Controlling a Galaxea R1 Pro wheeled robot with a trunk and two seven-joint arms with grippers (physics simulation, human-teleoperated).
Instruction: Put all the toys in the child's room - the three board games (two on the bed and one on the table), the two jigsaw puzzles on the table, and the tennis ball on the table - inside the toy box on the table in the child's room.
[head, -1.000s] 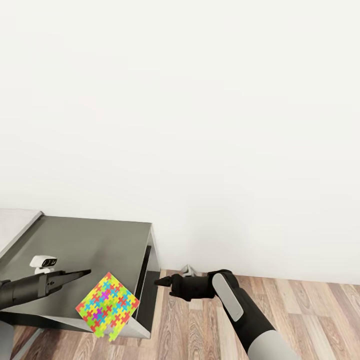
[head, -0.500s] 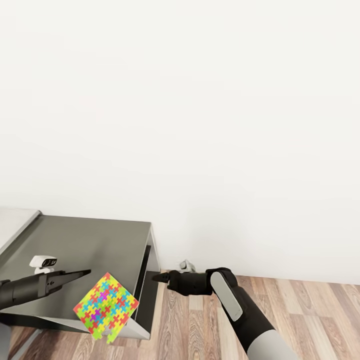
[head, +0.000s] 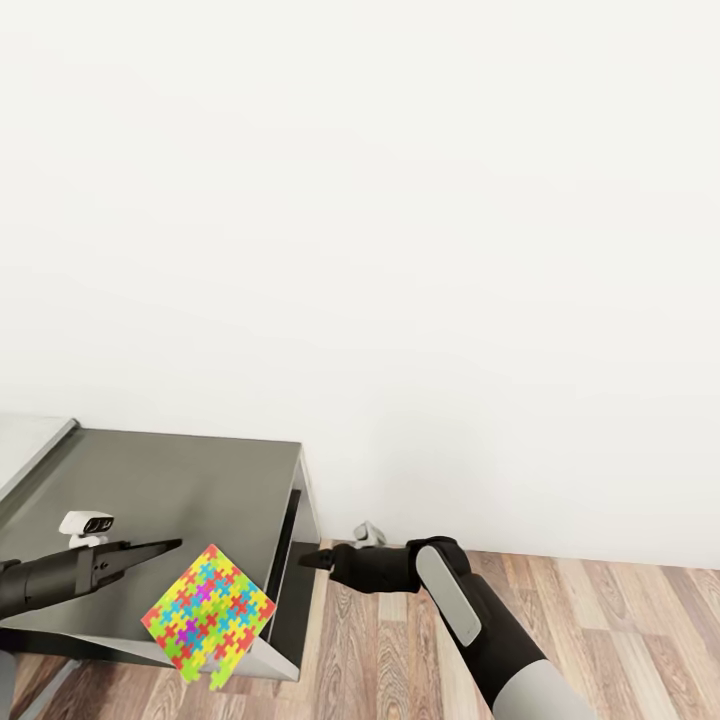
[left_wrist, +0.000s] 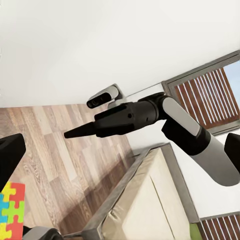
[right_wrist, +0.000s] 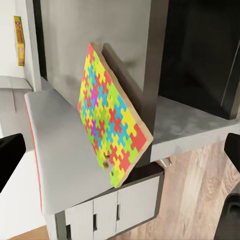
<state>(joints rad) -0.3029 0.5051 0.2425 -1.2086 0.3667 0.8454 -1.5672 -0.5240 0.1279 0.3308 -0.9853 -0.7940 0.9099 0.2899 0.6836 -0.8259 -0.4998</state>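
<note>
A jigsaw puzzle (head: 208, 625) of bright interlocking pieces stands tilted on edge at the front corner of the table's dark grey section (head: 170, 480), overhanging it. In the right wrist view the same jigsaw puzzle (right_wrist: 110, 120) leans with its brown backing showing. My left gripper (head: 178, 544) hovers over the dark top just left of the puzzle's upper corner, open and holding nothing. Right of the table's side, my right gripper (head: 303, 560) is open, pointing at the table and apart from the puzzle. A thin yellow-red board game (right_wrist: 18, 33) lies on the lighter top. The toy box and tennis ball are out of view.
A white wall rises behind the table. Wood-plank floor (head: 420, 640) stretches to the right. White drawer fronts (right_wrist: 105, 215) sit below the desk top. In the left wrist view the bed (left_wrist: 150, 200) and a dark-framed window (left_wrist: 205, 95) lie beyond my right arm (left_wrist: 130, 117).
My right gripper has crept left, closer to the table's side. The puzzle has shifted slightly left and down. The left arm has stayed still.
</note>
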